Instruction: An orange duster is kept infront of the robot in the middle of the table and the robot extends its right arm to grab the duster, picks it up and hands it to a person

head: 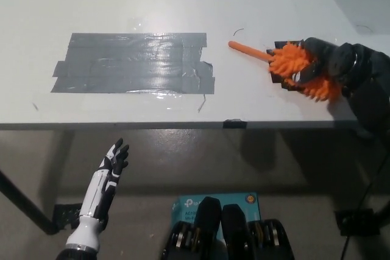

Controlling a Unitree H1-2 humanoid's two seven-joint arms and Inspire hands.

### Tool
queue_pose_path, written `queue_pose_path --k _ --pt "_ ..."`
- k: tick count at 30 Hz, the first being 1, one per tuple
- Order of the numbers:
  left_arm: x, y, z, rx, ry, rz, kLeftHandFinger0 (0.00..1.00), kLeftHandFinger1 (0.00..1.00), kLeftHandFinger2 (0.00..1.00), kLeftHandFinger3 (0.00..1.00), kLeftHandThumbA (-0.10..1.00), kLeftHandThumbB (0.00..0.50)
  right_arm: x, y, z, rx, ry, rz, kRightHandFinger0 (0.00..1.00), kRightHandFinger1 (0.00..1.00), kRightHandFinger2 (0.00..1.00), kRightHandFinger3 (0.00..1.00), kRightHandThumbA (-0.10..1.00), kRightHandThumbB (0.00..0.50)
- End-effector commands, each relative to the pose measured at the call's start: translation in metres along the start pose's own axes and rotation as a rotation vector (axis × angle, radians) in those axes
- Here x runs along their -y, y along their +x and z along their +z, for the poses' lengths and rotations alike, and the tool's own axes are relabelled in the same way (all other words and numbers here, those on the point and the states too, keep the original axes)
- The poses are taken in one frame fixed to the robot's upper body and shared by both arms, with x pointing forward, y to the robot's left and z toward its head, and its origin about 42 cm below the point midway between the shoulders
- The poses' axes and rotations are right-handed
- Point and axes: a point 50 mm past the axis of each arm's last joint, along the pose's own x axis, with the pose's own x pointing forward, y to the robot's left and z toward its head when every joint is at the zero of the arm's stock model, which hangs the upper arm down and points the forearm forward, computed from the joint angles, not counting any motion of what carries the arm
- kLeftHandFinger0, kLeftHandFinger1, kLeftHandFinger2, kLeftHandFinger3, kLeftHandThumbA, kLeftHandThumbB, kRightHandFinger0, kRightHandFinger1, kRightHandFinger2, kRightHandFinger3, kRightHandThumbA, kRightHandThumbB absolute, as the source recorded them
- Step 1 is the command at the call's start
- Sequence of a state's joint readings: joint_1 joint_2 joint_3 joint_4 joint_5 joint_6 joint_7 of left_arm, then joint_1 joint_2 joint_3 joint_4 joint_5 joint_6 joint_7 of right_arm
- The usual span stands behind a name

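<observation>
Fingers of the black right hand (314,65) gripped the orange duster (292,65) at the table's (183,4) right edge; grasped by its fluffy head, it might slip. Left hand (113,165) hung open, lower left.

Orange duster (291,65): middle of its fluffy head hidden under the black right hand (314,65); handle end free.
Right arm: cut off by the right edge.
Black tape patch (274,51) under the duster: mostly covered.
Desk (122,4): cut off at top, left and right edges.
White left hand (113,164): forearm runs out at the bottom edge.
Blue box (189,205) on the floor: lettering partly hidden and too small to read.
</observation>
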State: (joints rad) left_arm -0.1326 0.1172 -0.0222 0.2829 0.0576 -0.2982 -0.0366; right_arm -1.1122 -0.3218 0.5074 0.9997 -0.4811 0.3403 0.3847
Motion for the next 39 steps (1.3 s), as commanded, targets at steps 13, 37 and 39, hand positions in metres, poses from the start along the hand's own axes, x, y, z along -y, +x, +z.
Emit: queue_pose_path --k 13,37,39 --pt "-0.007 0.017 0.017 0.073 0.027 -0.014 1.0 1.0 1.0 1.0 0.97 0.187 0.014 -0.005 0.001 -0.019 -0.05 0.003 0.09 0.52 0.6 1.0 -0.1 0.165" --pt "-0.01 0.022 0.02 0.073 0.018 -0.009 1.0 1.0 1.0 1.0 0.96 0.145 0.035 -0.023 -0.023 0.513 1.406 0.14 0.05 0.58 0.95 1.0 -0.1 0.108" --pt "-0.01 0.022 0.02 0.071 0.02 -0.007 1.0 1.0 1.0 1.0 0.96 0.148 0.036 -0.026 -0.019 0.585 1.486 0.186 0.06 0.56 0.93 1.0 -0.1 0.133"
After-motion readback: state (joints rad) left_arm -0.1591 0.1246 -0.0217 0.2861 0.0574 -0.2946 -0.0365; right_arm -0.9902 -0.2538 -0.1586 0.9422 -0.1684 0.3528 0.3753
